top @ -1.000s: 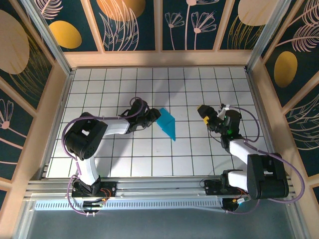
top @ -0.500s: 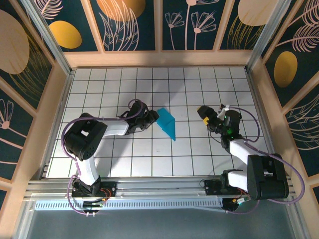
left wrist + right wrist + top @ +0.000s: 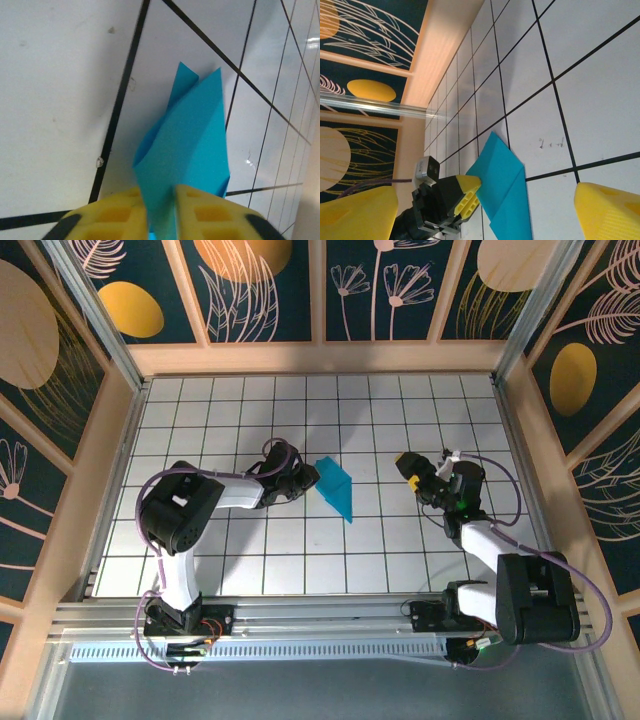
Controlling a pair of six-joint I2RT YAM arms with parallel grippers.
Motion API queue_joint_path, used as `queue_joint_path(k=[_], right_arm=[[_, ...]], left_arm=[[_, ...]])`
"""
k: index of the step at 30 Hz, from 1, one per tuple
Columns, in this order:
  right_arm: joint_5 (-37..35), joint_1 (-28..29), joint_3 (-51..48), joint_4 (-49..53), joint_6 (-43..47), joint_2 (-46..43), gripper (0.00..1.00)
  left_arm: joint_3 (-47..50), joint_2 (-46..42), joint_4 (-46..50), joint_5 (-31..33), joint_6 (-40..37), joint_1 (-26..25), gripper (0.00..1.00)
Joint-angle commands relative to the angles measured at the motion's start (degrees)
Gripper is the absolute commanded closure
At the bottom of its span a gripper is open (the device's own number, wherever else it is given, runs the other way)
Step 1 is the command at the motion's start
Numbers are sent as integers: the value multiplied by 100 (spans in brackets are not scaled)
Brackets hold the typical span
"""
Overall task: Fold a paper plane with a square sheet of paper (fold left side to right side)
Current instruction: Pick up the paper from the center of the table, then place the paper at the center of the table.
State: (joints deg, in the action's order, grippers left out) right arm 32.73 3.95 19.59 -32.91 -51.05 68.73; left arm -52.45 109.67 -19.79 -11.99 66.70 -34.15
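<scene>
Paper (image 3: 336, 488), bright cyan and plain, is lying near the middle of the white grid table (image 3: 200, 420). It is folded into a narrow, pointed shape. In the top view its wide end is facing the far wall, while its sharp tip is pointing toward the near edge and slightly right. It is spanning roughly 2 tiles in length.

The left gripper (image 3: 308, 480) is reaching in from the left and pinching the paper's left edge. In the left wrist view its 2 yellow fingers (image 3: 117, 212) are sitting close together with the blue sheet clamped in the narrow gap between them. From that angle the paper is showing 2 pointed flaps at its far end, one peeking out behind the other. The layers are parting a little at the left, just ahead of the fingers.

The right gripper (image 3: 414, 472) is waiting well apart from the paper on the right side of the table, turned toward it. Its jaws are standing wide apart and holding nothing. In the right wrist view a crease is running along the paper, splitting it into a lighter and a darker panel.
</scene>
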Motion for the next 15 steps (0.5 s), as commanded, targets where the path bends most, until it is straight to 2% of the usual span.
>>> queue_joint_path(k=[1, 4, 7, 11, 15], right_arm=[[342, -47, 115, 98, 352, -50, 9], [742, -44, 333, 317, 756, 88, 10], [1190, -11, 530, 457, 1158, 297, 15], [1711, 241, 716, 374, 1621, 633, 18], [2145, 687, 909, -55, 1836, 1114, 17]], left_arm=[[-161, -141, -90, -40, -310, -2, 90], [-62, -469, -75, -49, -779, 19, 100], [216, -924, -302, -315, -1332, 106, 100], [850, -1709, -905, -1217, -1958, 433, 100], [1395, -2340, -1369, -2183, -2254, 726, 100]])
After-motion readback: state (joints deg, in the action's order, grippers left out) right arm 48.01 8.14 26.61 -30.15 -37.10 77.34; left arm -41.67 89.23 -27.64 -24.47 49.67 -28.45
